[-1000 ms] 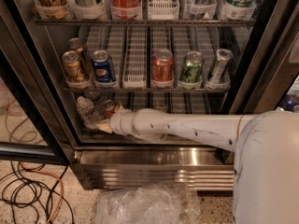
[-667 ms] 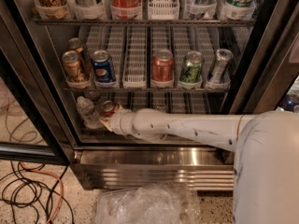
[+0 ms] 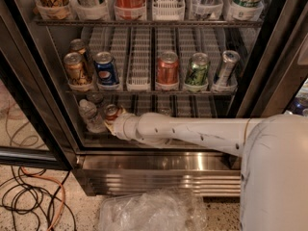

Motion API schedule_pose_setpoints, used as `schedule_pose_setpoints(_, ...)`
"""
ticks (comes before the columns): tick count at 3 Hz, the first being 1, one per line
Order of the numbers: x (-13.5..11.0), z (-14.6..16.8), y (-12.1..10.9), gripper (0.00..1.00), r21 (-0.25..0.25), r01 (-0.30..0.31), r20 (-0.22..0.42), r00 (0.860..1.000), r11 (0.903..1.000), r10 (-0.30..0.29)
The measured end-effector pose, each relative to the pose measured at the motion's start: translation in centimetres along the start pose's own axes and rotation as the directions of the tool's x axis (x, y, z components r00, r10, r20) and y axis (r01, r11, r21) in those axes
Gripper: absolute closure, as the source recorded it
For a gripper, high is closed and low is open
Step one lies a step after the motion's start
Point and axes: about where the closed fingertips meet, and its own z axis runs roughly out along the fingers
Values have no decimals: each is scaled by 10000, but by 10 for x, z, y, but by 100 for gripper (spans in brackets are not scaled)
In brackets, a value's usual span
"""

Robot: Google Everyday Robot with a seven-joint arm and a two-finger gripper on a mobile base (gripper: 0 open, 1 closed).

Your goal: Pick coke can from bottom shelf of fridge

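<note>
Pincer: the pincer [image 3: 112, 125] is being held deep in the fridge [image 3: 159, 173], at the left end of the bottom shelf [image 3: 192, 109], right at the coke can. It is being hidden largely by its own white wrist, and it has been closed, but whether it is pinching the can cannot be told.
Coke can: the coke can [image 3: 111, 111] is being kept upright on the bottom shelf, in a lane near the left wall. Only its red upper part and silver top are being shown above the wrist. Whether it is being touched cannot be told.
Arm: the white arm [image 3: 192, 130] is being stretched from the lower right across the front of the bottom shelf, nearly level, with its tip being pointed to the left.
Neighbour on the bottom shelf: a clear plastic bottle [image 3: 90, 115] is being seen just left of the coke can, close to the fridge wall.
Middle rack: five cans are being displayed at the front of the white lanes, from left to right a gold can [image 3: 77, 69], a blue Pepsi can [image 3: 106, 69], a red can [image 3: 168, 69], a green can [image 3: 197, 71] and a silver can [image 3: 226, 67], the last being tilted.
Top rack: only the lower parts of several containers are being shown.
Floor: a crumpled clear plastic bag [image 3: 149, 211] is being seen below the steel base panel, and dark and orange cables [image 3: 29, 198] are being seen at the lower left.
</note>
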Motion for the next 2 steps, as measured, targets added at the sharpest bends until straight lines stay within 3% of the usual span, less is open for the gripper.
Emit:
schedule_pose_setpoints(1,-4,-2,-1,100,0,0,0,10000,10000,0)
schedule_pose_setpoints(2,-28,-12,-11,100,-311,87,808,9967,9995,-61)
